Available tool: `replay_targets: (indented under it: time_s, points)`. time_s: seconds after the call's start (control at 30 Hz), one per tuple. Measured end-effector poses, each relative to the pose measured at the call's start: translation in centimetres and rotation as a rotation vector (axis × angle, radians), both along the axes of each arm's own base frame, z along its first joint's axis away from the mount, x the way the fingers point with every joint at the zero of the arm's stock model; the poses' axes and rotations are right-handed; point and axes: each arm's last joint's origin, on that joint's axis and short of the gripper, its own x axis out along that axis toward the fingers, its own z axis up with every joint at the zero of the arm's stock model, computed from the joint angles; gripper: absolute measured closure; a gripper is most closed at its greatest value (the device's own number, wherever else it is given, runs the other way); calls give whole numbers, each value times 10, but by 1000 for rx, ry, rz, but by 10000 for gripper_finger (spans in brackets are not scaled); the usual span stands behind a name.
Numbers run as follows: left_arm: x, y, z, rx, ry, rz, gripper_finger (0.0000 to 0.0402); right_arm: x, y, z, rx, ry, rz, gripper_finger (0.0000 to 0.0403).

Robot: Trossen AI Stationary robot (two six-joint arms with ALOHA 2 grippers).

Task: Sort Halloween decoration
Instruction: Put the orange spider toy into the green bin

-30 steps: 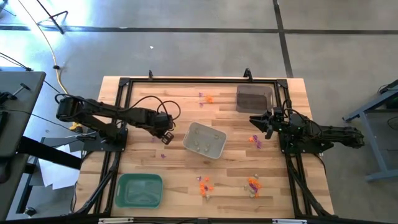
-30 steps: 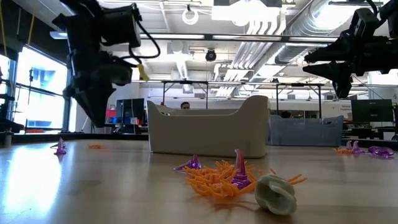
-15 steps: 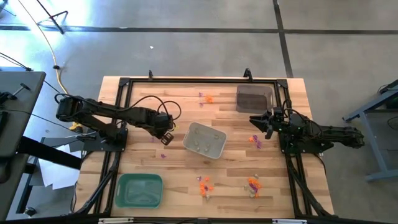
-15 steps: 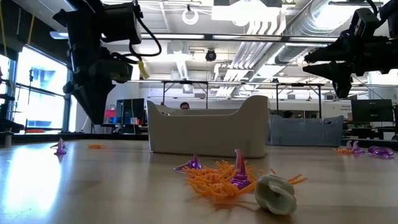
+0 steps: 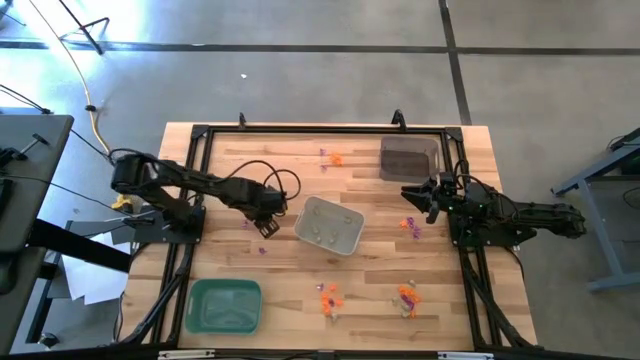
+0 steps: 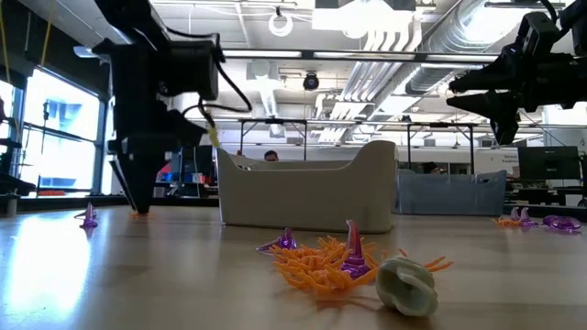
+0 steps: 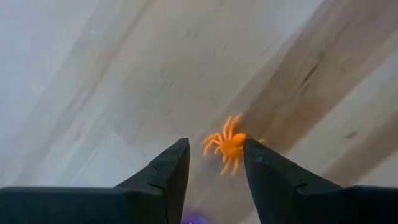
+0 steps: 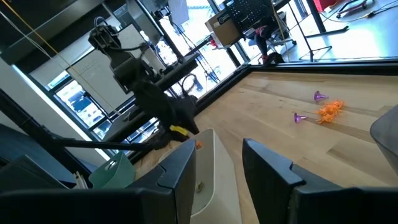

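An orange spider (image 7: 227,144), one piece of the Halloween decoration, lies flat on the wood. My left gripper (image 7: 214,152) points down over it, open, with one finger on each side and the spider nearer one of them. In the high view this gripper (image 5: 268,222) stands just left of the pale grey tray (image 5: 329,225). In the low view its fingertips (image 6: 138,206) are just above the tabletop. My right gripper (image 8: 217,155) waits open and level at the right side (image 5: 408,193), holding nothing.
A dark tray (image 5: 408,157) stands at the far right and a green tray (image 5: 225,305) at the near left. Small purple pieces (image 5: 263,250) lie by the left gripper. More trinkets lie at the far middle (image 5: 335,157), the right (image 5: 410,226) and the near edge (image 5: 328,297), (image 5: 406,297).
My left gripper has sunk toward the table and shifted a little toward the pale grey tray, rolling somewhat at the wrist. Its fingertips now stand close over the wood by the orange spider. The right arm has kept still.
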Motion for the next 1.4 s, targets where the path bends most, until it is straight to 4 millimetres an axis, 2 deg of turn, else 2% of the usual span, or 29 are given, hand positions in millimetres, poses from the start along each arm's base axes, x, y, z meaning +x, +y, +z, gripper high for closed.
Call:
replay_targets:
  time_s: [0.17,0.33,0.63,0.87,0.97,1.13,1.27,1.4]
  points:
    - [6,0,-13,-5,28,-7,268,0,0,0,0,0,0,277]
    - [9,0,-16,-8,24,-10,288,0,0,0,0,0,0,277]
    - [13,0,-13,-20,20,21,393,0,0,0,0,0,-1,277]
    - [19,0,-1,-14,53,24,390,0,0,0,0,0,-1,277]
    - [20,-1,16,-10,83,17,394,0,0,0,0,0,-1,277]
    - [16,-14,61,-37,51,-2,392,0,0,0,0,0,0,277]
    - [4,-35,103,-119,-51,14,392,0,0,0,0,0,-1,277]
    - [-13,-64,130,-254,-161,141,392,0,0,0,0,0,0,277]
